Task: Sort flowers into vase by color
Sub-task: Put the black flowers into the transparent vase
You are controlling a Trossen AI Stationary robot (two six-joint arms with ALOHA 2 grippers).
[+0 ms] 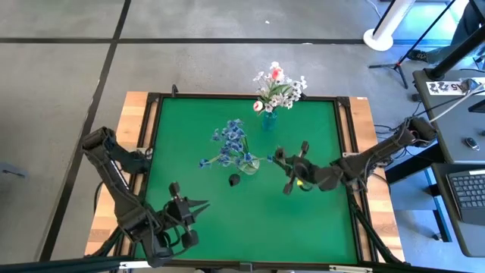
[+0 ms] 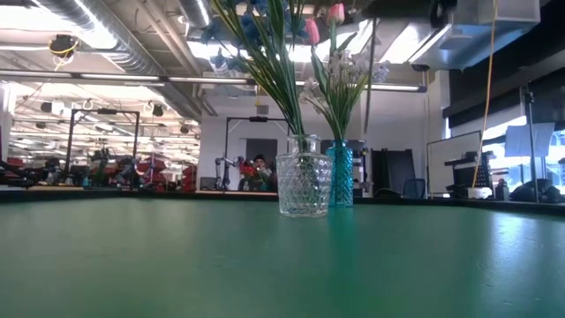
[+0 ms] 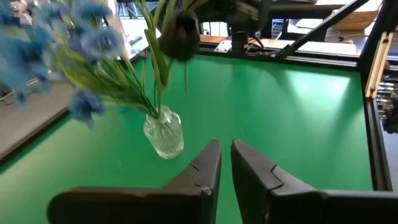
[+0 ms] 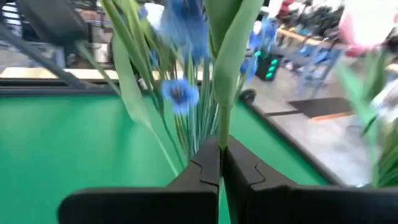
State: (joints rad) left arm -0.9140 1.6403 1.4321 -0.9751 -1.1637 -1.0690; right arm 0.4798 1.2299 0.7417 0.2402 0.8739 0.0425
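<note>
The right tool [image 4: 221,163] is clamped on a thin green stalk with long leaves [image 4: 225,93], reached in from 3 o'clock to just beside the clear cut-glass vase [image 1: 248,162] near the middle of the green worktop [image 1: 303,212]. That vase carries the spray of small blue blossoms [image 1: 231,139]. A near-black tulip head [image 1: 234,180] shows at the vase's 7 o'clock in the high view; whether it tops the held stalk I cannot tell. At 12 o'clock, well apart, the teal glass vase [image 1: 269,120] holds white blossoms [image 1: 282,91] and pink tulips [image 1: 276,73].

The main risk, as I judge it, is the crowding at the clear vase. The held stalk is close beside the blue stems, so a sideways pull could snag them, drag stems out or tip the vase. A dark tulip dropped in with the blue would also spoil the colour sort. The grip sits on a narrow stalk, so the stem could swivel or slip.

The left tool [image 1: 198,206], at 7 o'clock on the worktop, grips nothing, its fingers nearly together with a slim gap.

The right wrist view alone shows the pinch on the stalk. The left wrist view shows the dark tulip head [image 3: 179,37] hanging high above the vase [image 3: 164,132]. The low view shows both vases [image 2: 303,184] upright, the teal one [image 2: 341,175] behind; the high view shows their spacing.
</note>
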